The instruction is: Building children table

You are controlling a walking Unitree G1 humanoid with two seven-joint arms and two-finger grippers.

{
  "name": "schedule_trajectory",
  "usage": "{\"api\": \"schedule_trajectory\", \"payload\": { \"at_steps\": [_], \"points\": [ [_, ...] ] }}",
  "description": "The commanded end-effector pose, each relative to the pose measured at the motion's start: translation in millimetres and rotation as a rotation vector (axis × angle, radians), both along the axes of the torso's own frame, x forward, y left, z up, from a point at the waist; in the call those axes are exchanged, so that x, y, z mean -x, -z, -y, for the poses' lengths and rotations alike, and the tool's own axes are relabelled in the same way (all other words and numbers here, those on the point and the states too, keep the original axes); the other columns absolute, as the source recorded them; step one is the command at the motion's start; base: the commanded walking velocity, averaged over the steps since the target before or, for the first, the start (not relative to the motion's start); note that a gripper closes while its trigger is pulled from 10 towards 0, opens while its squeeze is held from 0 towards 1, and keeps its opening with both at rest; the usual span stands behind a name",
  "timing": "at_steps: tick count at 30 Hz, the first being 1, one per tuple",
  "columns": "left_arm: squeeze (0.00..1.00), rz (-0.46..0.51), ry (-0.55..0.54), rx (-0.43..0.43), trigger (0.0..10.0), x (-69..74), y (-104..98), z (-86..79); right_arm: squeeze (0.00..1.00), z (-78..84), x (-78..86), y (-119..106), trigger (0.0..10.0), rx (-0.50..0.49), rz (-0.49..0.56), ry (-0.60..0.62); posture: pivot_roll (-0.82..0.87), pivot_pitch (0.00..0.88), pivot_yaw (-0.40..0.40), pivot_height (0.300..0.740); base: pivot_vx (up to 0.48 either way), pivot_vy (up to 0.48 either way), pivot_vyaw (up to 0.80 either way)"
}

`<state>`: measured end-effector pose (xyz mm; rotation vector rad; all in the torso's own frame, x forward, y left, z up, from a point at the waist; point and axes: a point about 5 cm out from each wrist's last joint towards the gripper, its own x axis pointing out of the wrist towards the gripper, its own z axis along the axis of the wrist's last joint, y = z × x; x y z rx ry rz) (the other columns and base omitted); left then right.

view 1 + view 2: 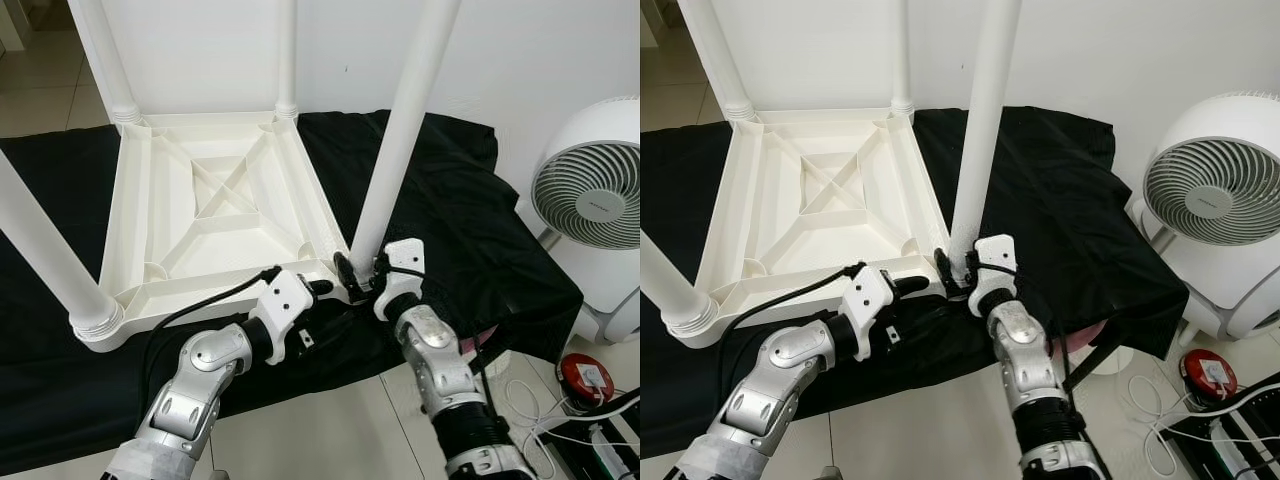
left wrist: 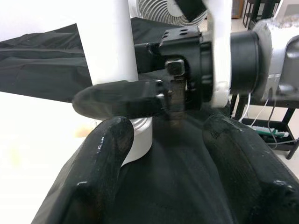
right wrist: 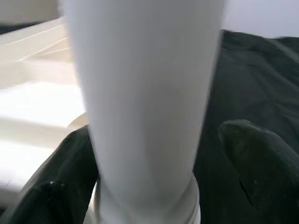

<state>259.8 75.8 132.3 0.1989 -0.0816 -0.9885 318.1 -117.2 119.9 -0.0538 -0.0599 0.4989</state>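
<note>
1. Nearest me, the left end effector (image 1: 322,287) hovers with fingers spread wide, gripping nothing, by the near corner at 5 o'clock.
2. The right end effector (image 1: 362,278) straddles the fourth leg (image 1: 402,130); firm grip unclear.
3. Keep that leg vertical while twisting it home.
4. Beyond, the upturned children table (image 1: 215,205) lies on black cloth (image 1: 450,190).

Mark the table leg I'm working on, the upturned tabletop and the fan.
table leg (image 1: 400,140), left eye view, mid shaft.
upturned tabletop (image 1: 215,200), left eye view, centre ribs of the underside.
fan (image 1: 590,195), left eye view, front grille.
</note>
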Motion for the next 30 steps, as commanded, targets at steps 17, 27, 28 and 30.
{"api": "schedule_trajectory", "payload": {
  "at_steps": [17, 27, 28, 30],
  "points": [
    [0.00, 0.004, -0.020, 0.000, 10.0, -4.7, -2.4, -2.7, 0.00, 6.9, -21.1, -13.2, 10.0, 0.179, 0.012, -0.420, -0.01, 0.000, -0.059, 0.740, 0.000, 0.000, 0.00],
    [0.00, -0.021, -0.053, -0.010, 10.0, 0.2, 5.5, -8.7, 0.00, 2.3, -28.3, -5.2, 0.0, 0.203, -0.048, -0.478, 0.01, 0.000, -0.073, 0.740, 0.000, 0.000, 0.00],
    [0.00, -0.021, -0.053, -0.010, 10.0, 0.2, 5.5, -8.7, 0.00, 2.3, -28.3, -5.2, 0.0, 0.203, -0.048, -0.478, 0.01, 0.000, -0.073, 0.740, 0.000, 0.000, 0.00],
    [0.00, -0.030, -0.069, -0.005, 10.0, 0.7, 7.8, -10.7, 0.00, 2.7, -26.8, -1.8, 0.0, 0.183, -0.058, -0.486, 0.01, 0.000, -0.077, 0.740, 0.000, 0.000, 0.00]
  ]
}}
